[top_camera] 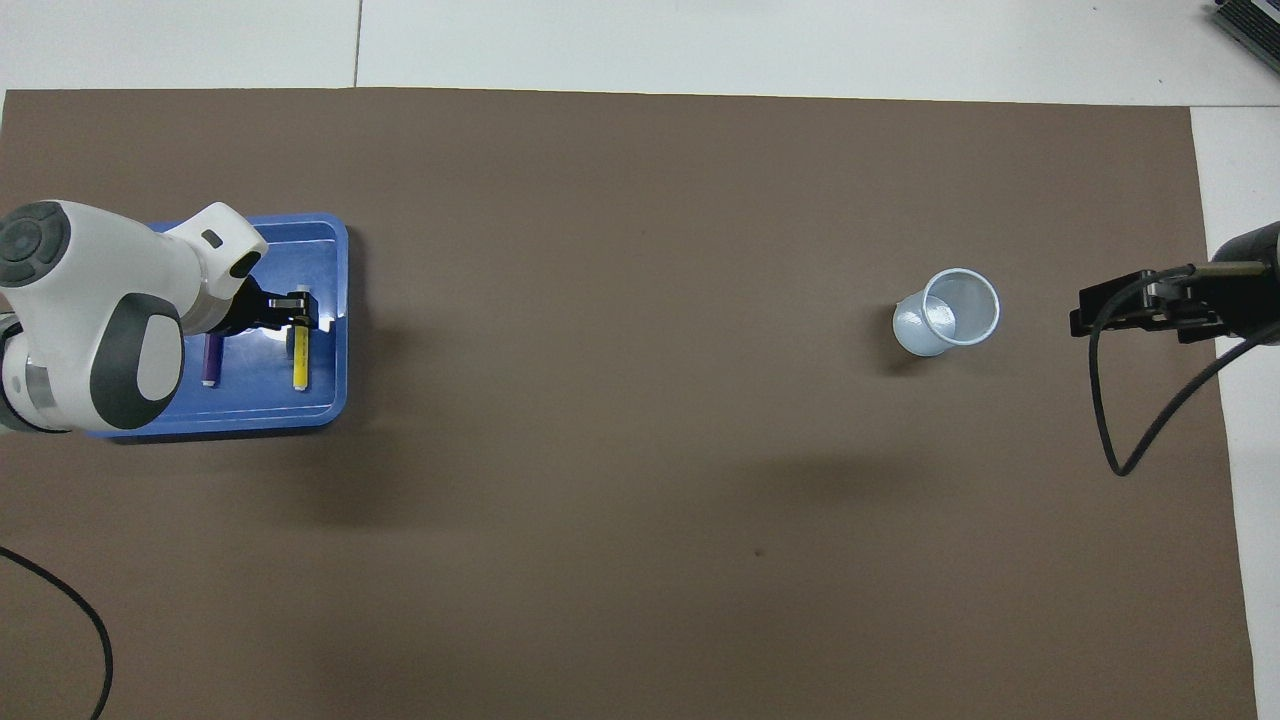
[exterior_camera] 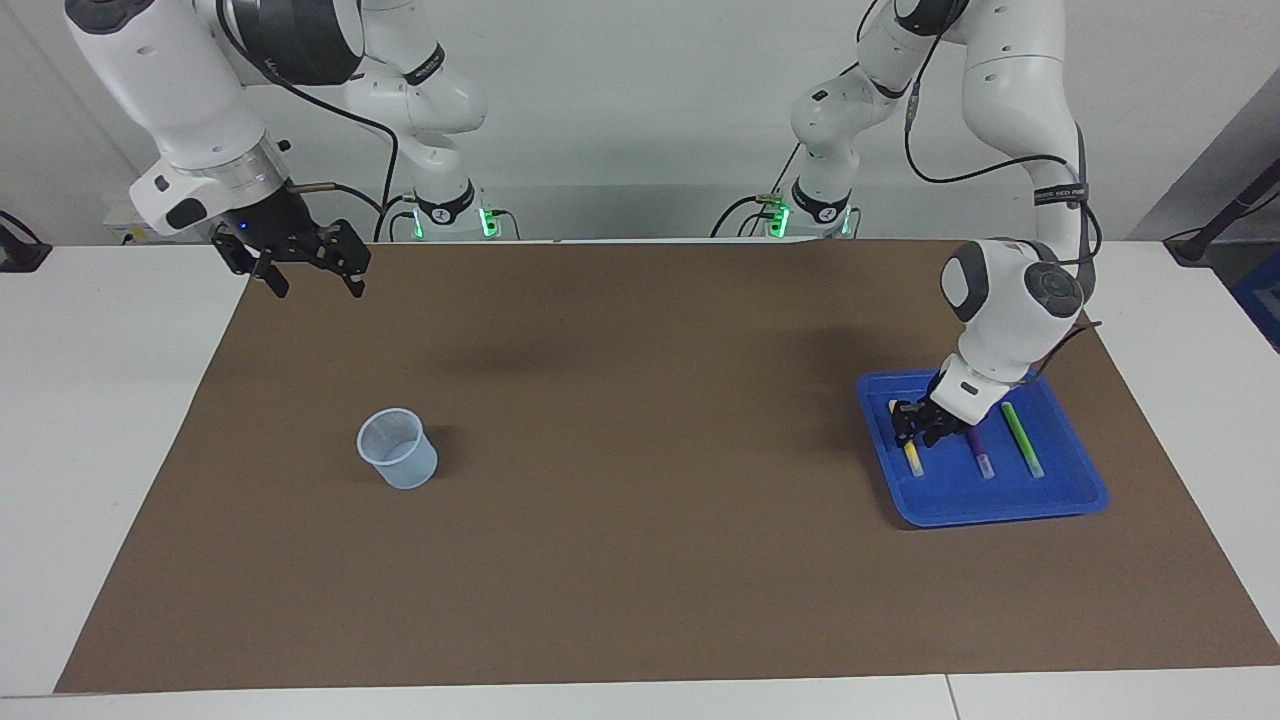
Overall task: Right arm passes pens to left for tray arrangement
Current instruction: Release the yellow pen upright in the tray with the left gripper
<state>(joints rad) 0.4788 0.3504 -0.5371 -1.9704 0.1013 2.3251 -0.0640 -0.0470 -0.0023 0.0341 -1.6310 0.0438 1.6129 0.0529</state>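
The blue tray (exterior_camera: 1000, 495) (top_camera: 322, 250) lies at the left arm's end of the brown mat. Three pens lie in it side by side: green (exterior_camera: 1022, 438), purple (exterior_camera: 980, 452) (top_camera: 210, 362) and yellow (exterior_camera: 913, 458) (top_camera: 299, 368). The left arm hides the green pen in the overhead view. My left gripper (exterior_camera: 918, 430) (top_camera: 300, 315) is low in the tray over the yellow pen's pale end, fingers apart, and the pen rests on the tray floor. My right gripper (exterior_camera: 320, 288) (top_camera: 1080, 320) hangs open and empty over the mat's edge at the right arm's end.
A small translucent cup (exterior_camera: 398, 448) (top_camera: 948, 312) stands upright on the mat toward the right arm's end. A black cable (top_camera: 1130, 430) loops from the right wrist. White table borders the brown mat (exterior_camera: 640, 420).
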